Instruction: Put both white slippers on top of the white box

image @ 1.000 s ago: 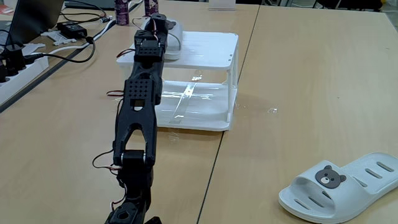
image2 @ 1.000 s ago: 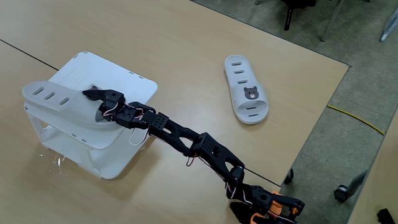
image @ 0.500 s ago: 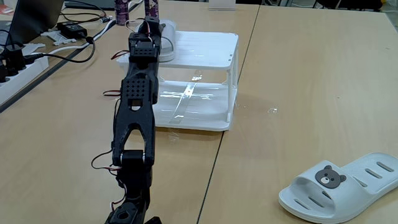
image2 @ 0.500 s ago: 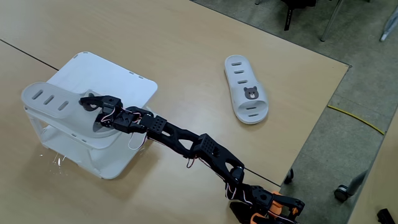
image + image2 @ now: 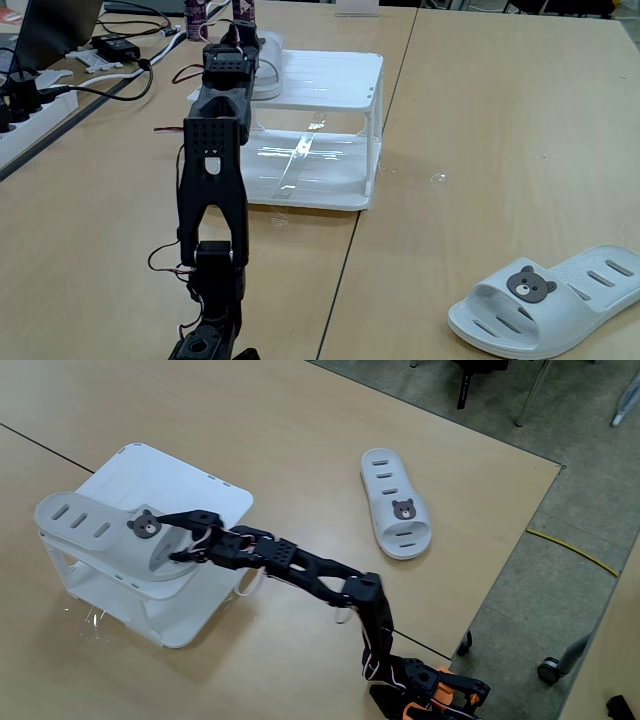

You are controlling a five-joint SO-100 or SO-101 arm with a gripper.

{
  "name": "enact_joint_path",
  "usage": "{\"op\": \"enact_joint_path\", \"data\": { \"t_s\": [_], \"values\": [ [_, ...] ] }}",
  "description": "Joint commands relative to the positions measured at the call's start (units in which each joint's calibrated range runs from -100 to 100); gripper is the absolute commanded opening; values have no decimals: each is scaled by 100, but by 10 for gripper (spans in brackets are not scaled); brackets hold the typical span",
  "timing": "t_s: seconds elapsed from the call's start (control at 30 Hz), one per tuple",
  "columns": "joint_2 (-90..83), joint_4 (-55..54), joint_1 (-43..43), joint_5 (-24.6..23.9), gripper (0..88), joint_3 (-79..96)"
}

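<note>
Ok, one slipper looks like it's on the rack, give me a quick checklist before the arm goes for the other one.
1. First slipper lies on the top of the white rack: ok, though it sits at the rack's edge.
2. Gripper released: ok, fingers spread at the slipper's toe end, holding nothing.
3. Gripper clear of the slipper: cannot tell, the fingertips are right beside its strap.
4. Second slipper on the table, bear badge up: ok.
5. Path between rack and second slipper: ok, bare tabletop in both fixed views.
6. Room on the rack top for the second slipper: ok.

One white slipper (image 5: 105,532) atop white box (image 5: 190,490), other slipper (image 5: 398,517) on tabletop
</note>
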Motion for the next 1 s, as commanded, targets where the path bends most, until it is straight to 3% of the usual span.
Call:
{"op": "enact_joint_path", "data": {
  "t_s": [0.0,0.33,0.5,0.57,0.63,0.67,0.7,0.93,0.97],
  "values": [
    [-2032,-44,-64,42,371,1378],
    [-6399,-35,-64,42,370,5997],
    [-7484,-52,-15,42,354,6863],
    [-7518,-61,18,42,287,6782],
    [-7535,-78,18,42,146,6845],
    [-7535,-294,18,42,43,6944],
    [-7535,-760,27,42,0,7215],
    [-7594,-5773,35,42,8,10553],
    [-7577,-6083,101,42,8,11004]
  ]
}}
